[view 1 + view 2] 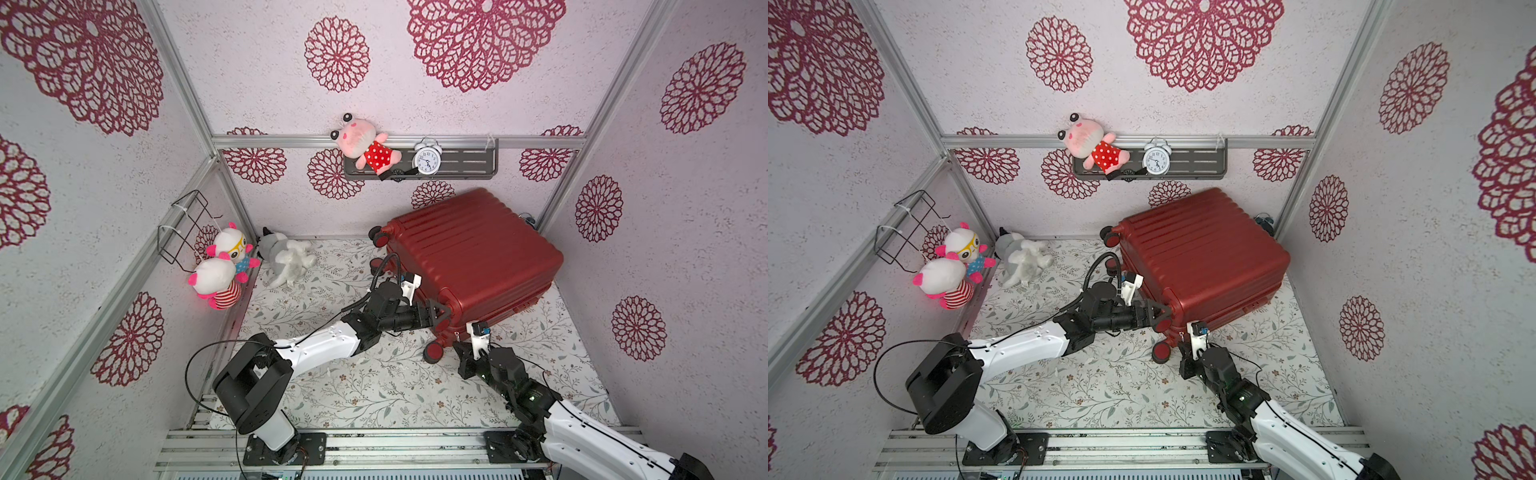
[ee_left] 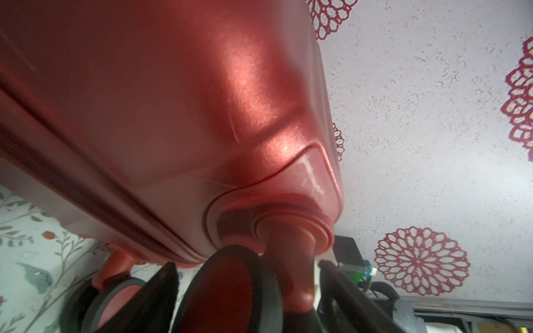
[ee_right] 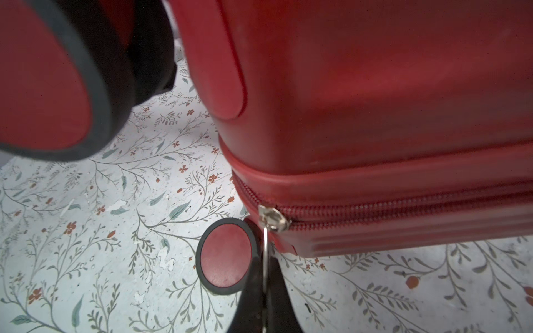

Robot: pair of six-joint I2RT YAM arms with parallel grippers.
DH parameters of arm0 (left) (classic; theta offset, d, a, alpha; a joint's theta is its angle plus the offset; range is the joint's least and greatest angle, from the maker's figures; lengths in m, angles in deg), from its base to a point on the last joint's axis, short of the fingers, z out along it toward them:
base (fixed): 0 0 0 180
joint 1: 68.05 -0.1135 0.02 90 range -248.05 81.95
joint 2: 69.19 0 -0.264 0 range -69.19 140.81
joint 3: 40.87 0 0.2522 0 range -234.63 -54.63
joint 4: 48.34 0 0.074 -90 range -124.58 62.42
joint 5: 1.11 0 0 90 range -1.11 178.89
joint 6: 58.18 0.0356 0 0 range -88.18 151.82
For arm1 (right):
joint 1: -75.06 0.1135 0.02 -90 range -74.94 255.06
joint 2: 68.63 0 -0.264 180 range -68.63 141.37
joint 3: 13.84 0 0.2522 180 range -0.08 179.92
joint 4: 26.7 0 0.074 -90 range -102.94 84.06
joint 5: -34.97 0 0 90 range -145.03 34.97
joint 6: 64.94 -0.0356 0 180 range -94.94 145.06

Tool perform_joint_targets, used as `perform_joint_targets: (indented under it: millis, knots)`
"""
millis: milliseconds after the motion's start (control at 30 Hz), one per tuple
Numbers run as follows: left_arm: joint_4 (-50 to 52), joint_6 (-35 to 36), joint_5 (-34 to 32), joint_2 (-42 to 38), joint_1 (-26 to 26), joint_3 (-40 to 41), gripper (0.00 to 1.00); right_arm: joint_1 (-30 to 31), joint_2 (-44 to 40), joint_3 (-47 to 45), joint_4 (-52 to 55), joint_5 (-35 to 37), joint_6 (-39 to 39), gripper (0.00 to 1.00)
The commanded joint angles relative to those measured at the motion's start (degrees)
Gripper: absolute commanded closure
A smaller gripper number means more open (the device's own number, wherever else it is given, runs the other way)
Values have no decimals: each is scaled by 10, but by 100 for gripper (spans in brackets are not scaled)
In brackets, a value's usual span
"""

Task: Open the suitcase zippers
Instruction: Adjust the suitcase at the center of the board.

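The left arm stretches low over the floral counter (image 1: 374,386) to the suitcase's (image 1: 469,249) near left corner. Its left claw (image 2: 248,269) is spread wide astride a dark red, rubber-rimmed wheel (image 2: 227,291); whether it presses the wheel I cannot tell. The suitcase, a glossy hard shell, lies ribbed face up on the counter, a grey plush toy (image 1: 286,257) well to its left. At its near corner the bent right arm's right claw (image 3: 265,268) pinches the thin metal zipper pull (image 3: 264,248) of the toothed zippers (image 3: 403,214), a second wheel (image 3: 225,256) just beside.
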Motion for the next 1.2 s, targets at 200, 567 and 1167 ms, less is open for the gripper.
perform_joint_targets:
  millis: [200, 567, 1167]
  knots:
    - [179, 80, -36, -165, -131, 4, 2, 26, -46, -1, 21, 27, -4, 100]
    - [187, 64, 71, -32, -342, -177, 2, 29, -54, -14, 8, 14, -13, 100]
    - [-56, -126, 194, 348, -374, -401, 2, 30, -49, -8, 6, 3, -12, 100]
